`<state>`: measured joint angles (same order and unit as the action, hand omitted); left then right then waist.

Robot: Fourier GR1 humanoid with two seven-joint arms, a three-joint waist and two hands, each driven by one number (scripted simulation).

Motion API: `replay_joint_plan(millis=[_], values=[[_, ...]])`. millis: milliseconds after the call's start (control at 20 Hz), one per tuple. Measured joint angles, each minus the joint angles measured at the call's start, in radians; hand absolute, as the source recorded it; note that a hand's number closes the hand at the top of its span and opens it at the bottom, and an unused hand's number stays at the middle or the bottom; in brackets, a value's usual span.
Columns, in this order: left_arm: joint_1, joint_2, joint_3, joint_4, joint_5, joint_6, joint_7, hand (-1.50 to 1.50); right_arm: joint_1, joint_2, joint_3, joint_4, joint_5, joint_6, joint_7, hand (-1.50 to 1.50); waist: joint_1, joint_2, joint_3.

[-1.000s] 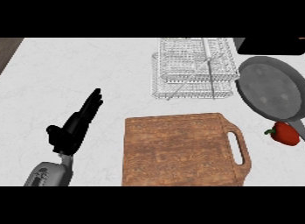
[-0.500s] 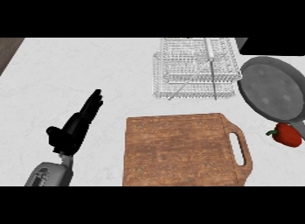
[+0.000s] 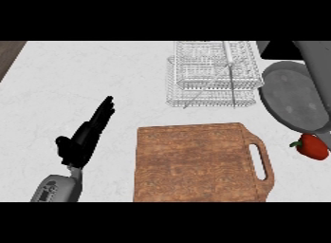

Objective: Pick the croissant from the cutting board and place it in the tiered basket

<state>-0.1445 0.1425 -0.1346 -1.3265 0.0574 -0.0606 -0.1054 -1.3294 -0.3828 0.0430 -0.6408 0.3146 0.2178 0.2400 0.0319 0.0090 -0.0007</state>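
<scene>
The wooden cutting board (image 3: 196, 161) lies at the front centre with nothing on it. No croissant shows anywhere in the head view. Behind the board stands the wire tiered basket (image 3: 213, 73), and I cannot make out anything in it. My left hand (image 3: 84, 137) rests open to the left of the board, fingers straight and pointing away. A grey forearm (image 3: 325, 71) reaches across the upper right corner, over the pan; its hand is out of the picture.
A grey frying pan (image 3: 290, 99) lies right of the basket, its handle running toward the front right. A red bell pepper (image 3: 311, 146) sits beside the board's handle. A dark object (image 3: 276, 47) sits at the back right. Bare white counter spreads left of the basket.
The grey right forearm has come into view at the upper right, over the pan. The left hand, board and basket have stayed put.
</scene>
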Motion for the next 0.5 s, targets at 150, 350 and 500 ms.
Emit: replay_joint_plan(millis=[150,350,500], values=[[-0.007,0.002,0.013,-0.004,0.005,-0.003,0.007,0.0,-0.021,0.057,0.0,0.054,0.018,-0.038,-0.015,1.5,0.0,0.0,0.0],[-0.009,-0.002,0.012,-0.025,0.002,0.001,0.039,0.0,-0.058,0.114,-0.03,0.12,0.008,-0.058,-0.022,1.5,0.0,0.0,0.0],[-0.007,-0.002,0.015,-0.018,-0.004,-0.003,0.03,0.0,-0.079,0.137,-0.064,0.167,-0.014,-0.056,-0.019,1.5,-0.001,0.0,0.0]])
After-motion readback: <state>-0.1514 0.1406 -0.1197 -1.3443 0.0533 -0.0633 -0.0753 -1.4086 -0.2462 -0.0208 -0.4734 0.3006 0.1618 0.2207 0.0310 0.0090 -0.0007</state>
